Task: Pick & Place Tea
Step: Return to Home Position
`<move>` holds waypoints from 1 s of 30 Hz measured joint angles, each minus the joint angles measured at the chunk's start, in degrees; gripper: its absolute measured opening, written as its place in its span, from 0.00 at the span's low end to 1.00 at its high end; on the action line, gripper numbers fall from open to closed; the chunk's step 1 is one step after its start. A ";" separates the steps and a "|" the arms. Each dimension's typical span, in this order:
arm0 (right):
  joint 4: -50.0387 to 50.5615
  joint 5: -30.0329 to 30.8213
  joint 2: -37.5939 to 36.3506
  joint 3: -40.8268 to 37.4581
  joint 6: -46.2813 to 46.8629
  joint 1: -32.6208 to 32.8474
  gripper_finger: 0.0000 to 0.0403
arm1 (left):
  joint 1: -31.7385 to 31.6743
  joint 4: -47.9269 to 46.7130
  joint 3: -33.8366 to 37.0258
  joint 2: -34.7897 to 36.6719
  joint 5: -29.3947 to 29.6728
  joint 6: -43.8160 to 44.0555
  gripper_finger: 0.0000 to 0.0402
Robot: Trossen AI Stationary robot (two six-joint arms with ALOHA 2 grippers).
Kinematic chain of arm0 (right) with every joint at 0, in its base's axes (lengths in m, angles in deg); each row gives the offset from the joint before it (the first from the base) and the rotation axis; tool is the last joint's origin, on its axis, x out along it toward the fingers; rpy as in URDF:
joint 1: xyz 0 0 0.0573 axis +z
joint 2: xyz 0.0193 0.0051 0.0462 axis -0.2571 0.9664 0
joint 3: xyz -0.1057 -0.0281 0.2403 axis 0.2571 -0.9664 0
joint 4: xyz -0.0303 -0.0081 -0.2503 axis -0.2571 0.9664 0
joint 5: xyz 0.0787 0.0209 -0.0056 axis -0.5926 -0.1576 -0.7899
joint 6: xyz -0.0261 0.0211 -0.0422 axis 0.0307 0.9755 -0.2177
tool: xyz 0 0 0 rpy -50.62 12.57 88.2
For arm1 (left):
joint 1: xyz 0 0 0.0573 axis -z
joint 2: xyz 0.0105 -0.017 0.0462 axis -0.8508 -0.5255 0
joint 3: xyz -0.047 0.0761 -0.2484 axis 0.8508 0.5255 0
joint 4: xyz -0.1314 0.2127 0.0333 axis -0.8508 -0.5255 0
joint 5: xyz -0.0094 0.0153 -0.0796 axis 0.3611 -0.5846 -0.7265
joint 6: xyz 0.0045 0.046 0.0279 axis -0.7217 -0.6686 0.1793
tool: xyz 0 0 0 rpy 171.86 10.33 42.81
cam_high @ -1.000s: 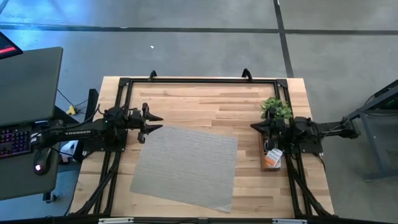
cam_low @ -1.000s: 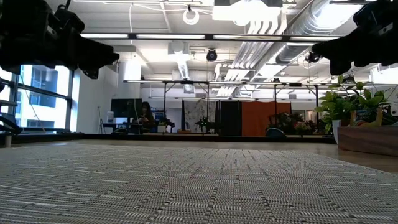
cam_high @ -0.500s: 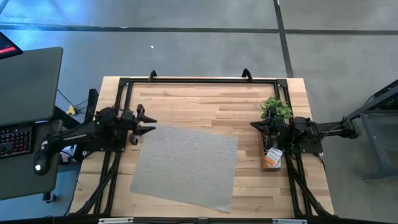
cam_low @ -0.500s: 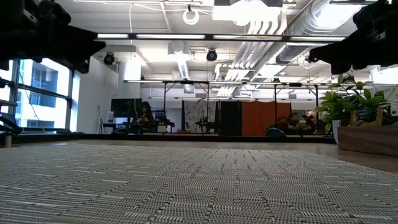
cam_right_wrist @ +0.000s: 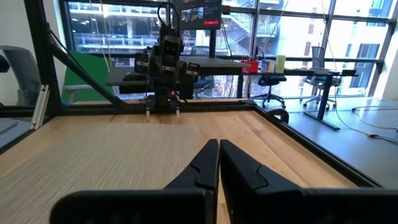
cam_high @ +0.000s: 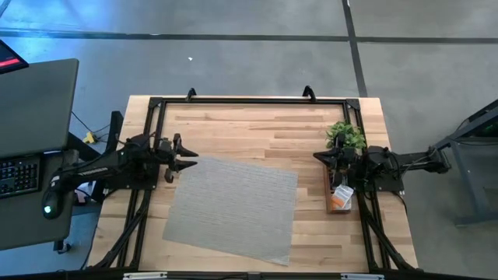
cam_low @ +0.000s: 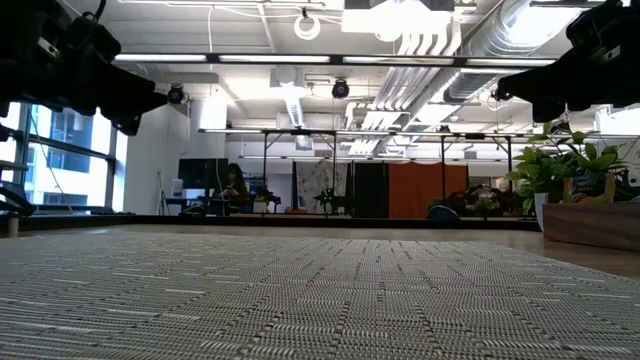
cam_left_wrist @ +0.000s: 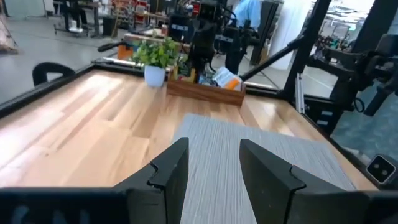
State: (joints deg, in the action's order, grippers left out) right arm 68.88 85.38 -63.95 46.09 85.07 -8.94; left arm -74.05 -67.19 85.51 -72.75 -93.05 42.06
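Note:
The tea sachets (cam_high: pixel 340 199), white and orange, stand in the near end of a narrow wooden tray (cam_high: pixel 330 204) at the table's right edge; in the left wrist view the sachets (cam_left_wrist: pixel 225 78) stick up from the tray (cam_left_wrist: pixel 205 91). My right gripper (cam_high: pixel 318 158) hovers shut just left of the tray's far end, beside the potted plant (cam_high: pixel 346 136); its joined fingers (cam_right_wrist: pixel 209 163) point across the table. My left gripper (cam_high: pixel 189 159) is open above the far left corner of the grey mat (cam_high: pixel 233 206), with nothing between its fingers (cam_left_wrist: pixel 169 174).
The grey woven mat covers the middle of the wooden table (cam_high: pixel 257 132). A black frame (cam_high: pixel 249 99) runs along the table's far and side edges. The potted plant stands just beyond the tray. A desk with a keyboard (cam_high: pixel 19 175) sits off the table's left.
My left arm has drawn back a little toward the table's left edge and swung, so its gripper now sits slightly nearer the left edge than a second ago. The right arm, the tray and the sachets have kept still.

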 joint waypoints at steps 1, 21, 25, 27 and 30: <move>0.00 0.01 0.00 0.00 0.00 0.00 0.02 | 0.00 0.04 0.00 0.01 0.08 -0.04 0.35; 0.04 -0.01 0.00 0.00 0.00 0.00 0.01 | 0.00 -0.34 0.08 -0.27 1.40 -0.01 0.35; 0.04 -0.01 0.00 0.00 0.00 0.00 0.02 | 0.00 -0.37 0.09 -0.27 1.40 -0.01 0.35; 0.04 -0.01 0.00 0.00 0.00 0.00 0.02 | 0.00 -0.37 0.11 -0.27 1.40 -0.01 0.35; 0.05 -0.02 0.02 0.00 0.01 0.00 0.01 | 0.00 -0.39 0.13 -0.27 1.40 -0.01 0.35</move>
State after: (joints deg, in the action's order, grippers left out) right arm 68.93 85.36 -63.93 46.09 85.08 -8.94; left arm -74.05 -67.58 85.64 -73.01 -91.65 42.05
